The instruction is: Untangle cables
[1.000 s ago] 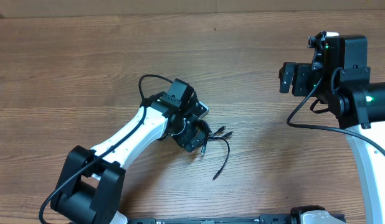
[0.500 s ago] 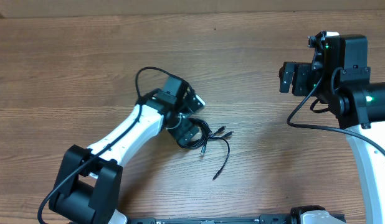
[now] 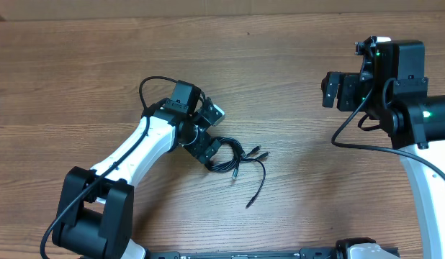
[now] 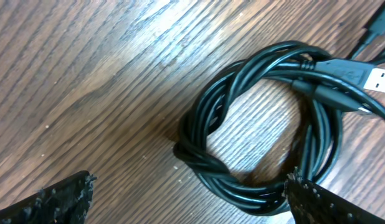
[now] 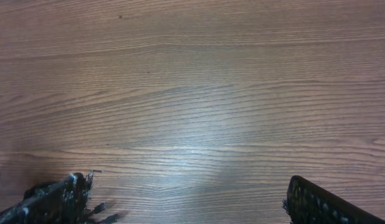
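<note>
our left arm (image 3: 136, 150) stretches low over the wood-grain table (image 3: 280, 50), left gripper (image 3: 208, 137) spread wide, empty, straddling the cables (image 4: 261, 124). right arm (image 3: 424, 173) raised at the right, right gripper (image 3: 329, 90) wide, empty. cables: thin glossy black cords twisted into one small coil mid-table, plugs fanning right.

Overhead camera looks straight down; left wrist sits close above the cables (image 4: 208, 117), shared with overhead; right wrist faces table (image 5: 192, 93).
</note>
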`<state>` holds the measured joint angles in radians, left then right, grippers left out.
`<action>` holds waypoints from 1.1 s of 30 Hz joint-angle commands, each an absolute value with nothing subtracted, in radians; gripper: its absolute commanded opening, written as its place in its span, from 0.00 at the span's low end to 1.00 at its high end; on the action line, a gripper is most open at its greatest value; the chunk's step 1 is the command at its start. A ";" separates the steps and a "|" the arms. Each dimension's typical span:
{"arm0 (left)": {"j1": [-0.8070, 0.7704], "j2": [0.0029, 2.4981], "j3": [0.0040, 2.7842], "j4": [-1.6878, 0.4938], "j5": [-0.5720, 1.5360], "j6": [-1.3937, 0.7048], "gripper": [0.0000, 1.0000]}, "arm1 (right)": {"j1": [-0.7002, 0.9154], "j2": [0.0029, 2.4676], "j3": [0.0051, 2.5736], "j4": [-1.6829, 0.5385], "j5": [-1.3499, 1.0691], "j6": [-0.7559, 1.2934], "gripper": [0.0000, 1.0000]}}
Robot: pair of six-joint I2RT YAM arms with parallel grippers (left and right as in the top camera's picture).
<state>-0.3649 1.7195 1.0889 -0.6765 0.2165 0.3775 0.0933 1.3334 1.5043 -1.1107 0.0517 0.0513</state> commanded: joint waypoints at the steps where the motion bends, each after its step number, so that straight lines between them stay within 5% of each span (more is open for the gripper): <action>1: -0.365 1.730 1.090 -0.677 0.267 0.387 1.00 | 0.098 1.335 1.531 -1.105 0.043 0.047 1.00; 23: -0.369 1.824 1.082 -0.669 0.224 0.339 1.00 | 0.098 1.335 1.531 -1.109 0.043 0.047 1.00; 24: -0.369 1.826 1.082 -0.665 0.224 0.336 0.98 | 0.098 1.335 1.531 -1.109 0.043 0.047 1.00; 29: -0.370 1.826 1.082 -0.644 0.207 0.300 0.47 | 0.098 1.335 1.531 -1.109 0.043 0.047 1.00; 33: -0.369 1.826 1.082 -0.642 0.210 0.298 0.53 | 0.098 1.335 1.531 -1.109 0.043 0.047 1.00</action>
<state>-0.3649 1.8114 1.0885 -0.6456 0.2142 0.3130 0.0933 1.3338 1.5043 -1.1114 0.0486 0.0513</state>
